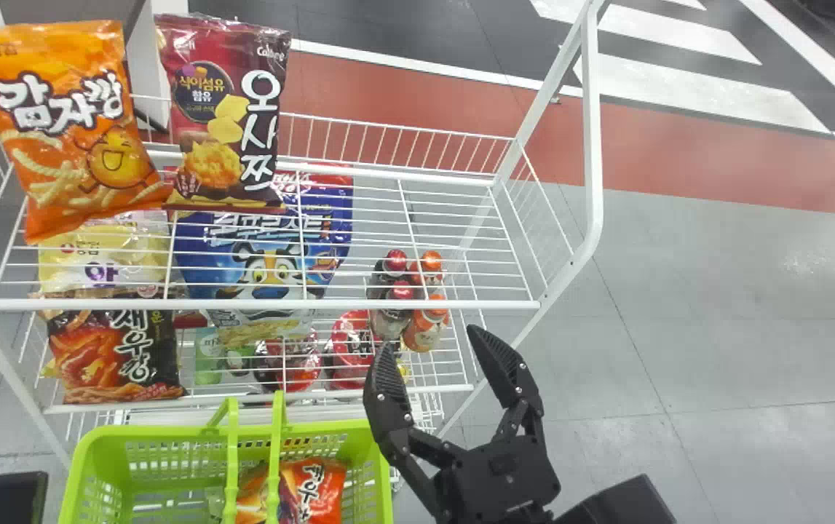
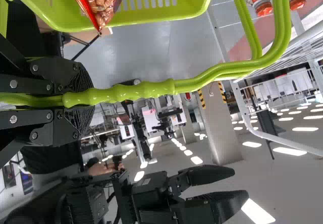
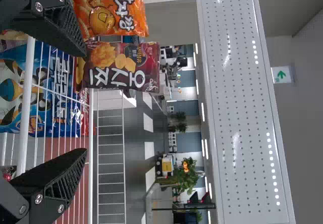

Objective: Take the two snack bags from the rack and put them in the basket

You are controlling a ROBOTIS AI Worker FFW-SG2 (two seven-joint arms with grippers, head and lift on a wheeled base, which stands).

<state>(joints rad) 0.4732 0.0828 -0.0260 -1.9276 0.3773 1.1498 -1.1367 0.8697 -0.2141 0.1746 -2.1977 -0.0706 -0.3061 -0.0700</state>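
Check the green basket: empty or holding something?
Not empty: at least one orange snack bag lies inside the green basket.

Rack (image 1: 475, 305) common to downward head, sideways wrist views

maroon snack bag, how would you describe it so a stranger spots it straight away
Find the white wire rack. On its upper shelf, at the head view's left, the maroon bag stands just right of the orange bag. Its dark wrapper sets it apart.
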